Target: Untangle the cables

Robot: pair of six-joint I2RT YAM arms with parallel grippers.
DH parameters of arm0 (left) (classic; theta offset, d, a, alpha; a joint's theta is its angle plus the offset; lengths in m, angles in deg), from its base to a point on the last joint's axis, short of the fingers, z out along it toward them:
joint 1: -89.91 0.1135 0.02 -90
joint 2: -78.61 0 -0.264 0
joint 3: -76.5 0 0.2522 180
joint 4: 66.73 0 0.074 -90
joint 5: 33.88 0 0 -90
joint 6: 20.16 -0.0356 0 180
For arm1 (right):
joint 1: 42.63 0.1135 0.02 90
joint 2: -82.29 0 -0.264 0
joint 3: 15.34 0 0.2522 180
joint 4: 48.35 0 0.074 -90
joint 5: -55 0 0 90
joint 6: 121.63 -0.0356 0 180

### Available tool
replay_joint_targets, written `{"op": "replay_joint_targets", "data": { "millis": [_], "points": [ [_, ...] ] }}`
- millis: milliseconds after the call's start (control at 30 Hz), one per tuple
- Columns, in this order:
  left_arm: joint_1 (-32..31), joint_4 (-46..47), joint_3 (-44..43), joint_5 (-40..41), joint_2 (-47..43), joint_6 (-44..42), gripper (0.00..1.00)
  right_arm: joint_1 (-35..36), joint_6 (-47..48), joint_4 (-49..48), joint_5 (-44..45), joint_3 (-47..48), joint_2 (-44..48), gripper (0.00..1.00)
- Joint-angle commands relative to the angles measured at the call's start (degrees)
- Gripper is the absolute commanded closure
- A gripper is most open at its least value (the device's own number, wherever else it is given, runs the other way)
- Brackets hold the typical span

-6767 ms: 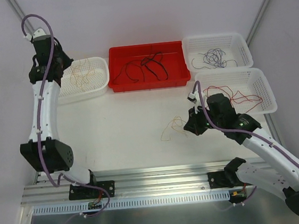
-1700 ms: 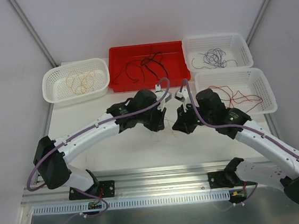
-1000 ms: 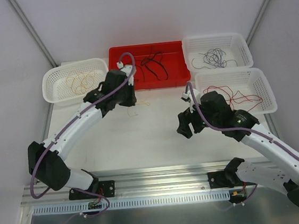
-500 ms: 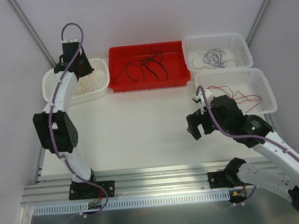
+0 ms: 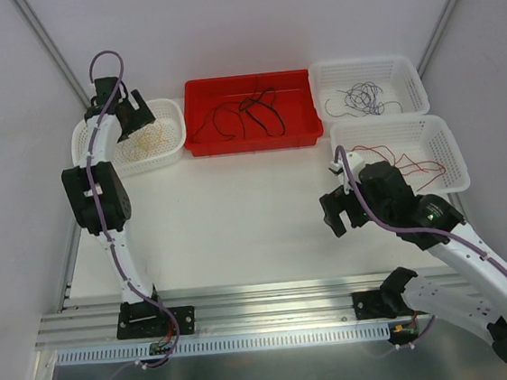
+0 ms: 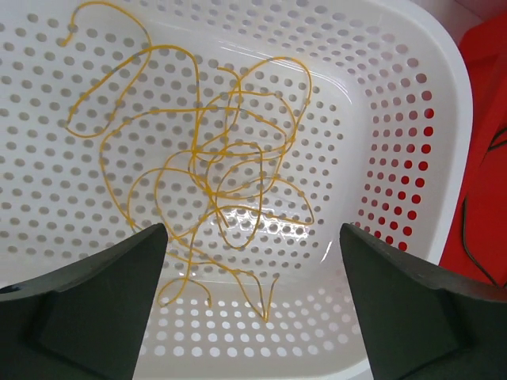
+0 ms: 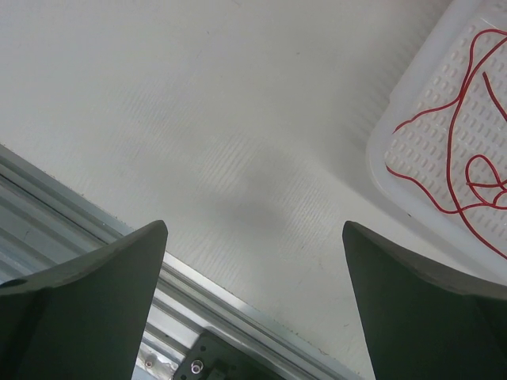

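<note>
Yellow-tan cables (image 5: 144, 142) lie curled on the floor of the left white basket (image 5: 165, 108). My left gripper (image 5: 132, 116) hangs open just above them with nothing between its fingers. The left wrist view shows the same yellow cables (image 6: 214, 174) loose below my left gripper (image 6: 253, 229). My right gripper (image 5: 333, 213) stands open over bare table and holds nothing. It sits left of the near right basket (image 5: 454, 155), which holds a red cable (image 5: 405, 160). In the right wrist view the right gripper (image 7: 255, 226) is empty and the red cable (image 7: 467, 174) lies at the far right.
A red tray (image 5: 247, 82) at the back centre holds tangled black cables (image 5: 245, 114). The back right white basket (image 5: 409, 69) holds dark blue cables (image 5: 362, 97). An aluminium rail (image 5: 266, 311) runs along the table's near edge.
My left arm swung from the table's middle to the left basket with a yellow cable, and its gripper has opened, leaving the cable in the basket. My right gripper opened and drew back slightly.
</note>
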Motion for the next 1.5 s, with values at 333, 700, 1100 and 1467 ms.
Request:
{"op": "replay_joint_targets", "data": {
  "millis": [333, 700, 1100, 1467],
  "points": [
    [0.6, -0.1, 16.2, 0.3, -26.5, -4.7, 0.01, -1.3, -5.2, 2.2, 8.0, 2.0, 2.7, 0.03],
    [0.5, -8.0, 35.1, -4.0, -66.4, -5.0, 0.01, -1.6, -15.4, 6.7, 29.1, 4.8, 13.4, 0.03],
    [0.1, -13.4, 45.9, -0.6, -111.1, -2.8, 0.01, -1.6, -11.2, 14.6, 43.6, 8.8, 33.0, 0.03],
    [-6.3, -17.3, 49.1, 6.5, -128.7, -3.9, 0.01, -0.6, -5.5, 18.5, 38.1, 13.5, 50.9, 0.03]
  ]
}}
